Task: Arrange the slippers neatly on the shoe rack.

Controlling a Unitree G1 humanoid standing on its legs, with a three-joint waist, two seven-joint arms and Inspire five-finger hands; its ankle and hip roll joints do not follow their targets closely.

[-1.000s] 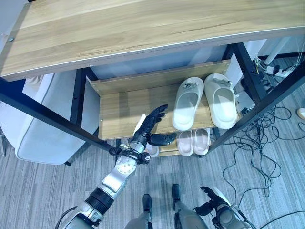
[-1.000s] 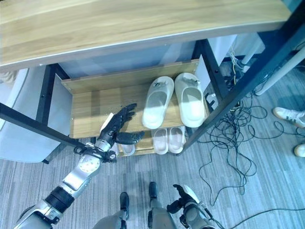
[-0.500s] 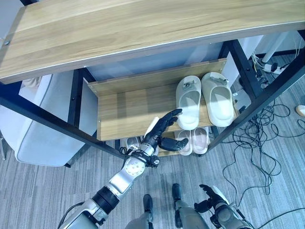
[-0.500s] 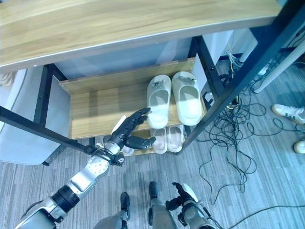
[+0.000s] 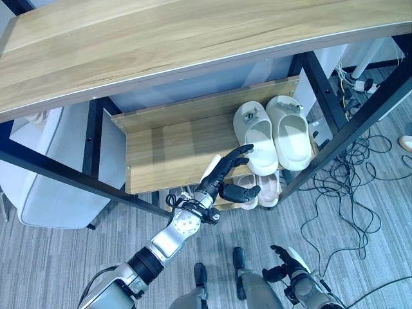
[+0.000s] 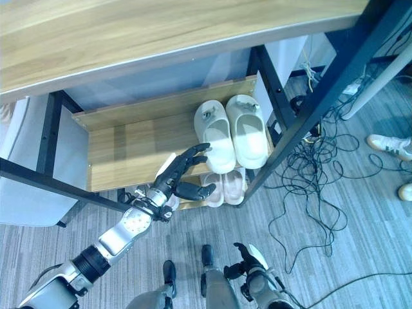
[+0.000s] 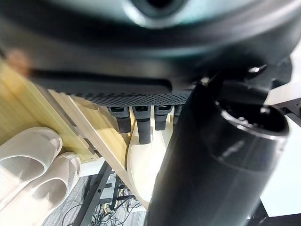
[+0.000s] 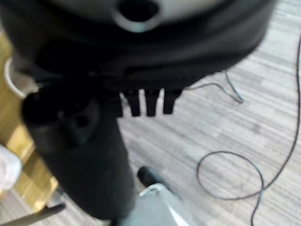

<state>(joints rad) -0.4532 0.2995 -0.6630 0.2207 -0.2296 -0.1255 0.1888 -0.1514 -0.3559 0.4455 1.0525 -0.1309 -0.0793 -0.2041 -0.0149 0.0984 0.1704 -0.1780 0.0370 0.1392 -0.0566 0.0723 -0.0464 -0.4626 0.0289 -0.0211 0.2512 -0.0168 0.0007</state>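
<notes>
At frame centre, left robot hand (image 5: 226, 175) now reaching further right, fingers spread and empty, touching the cream slippers (image 5: 271, 134) paired on the shoe rack (image 5: 167, 145); next, probably straightening them. Right robot hand (image 5: 286, 264) lower right, relaxed.

Two large white slippers (image 5: 270, 136), two small pink slippers (image 5: 257, 188), one shoe rack (image 5: 167, 148).

Grey plank floor (image 5: 51, 257), perhaps carpet

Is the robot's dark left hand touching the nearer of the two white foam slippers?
Cannot tell. In the left eye view the left hand overlaps the white foam slipper, but no view plainly shows contact or gap.
</notes>
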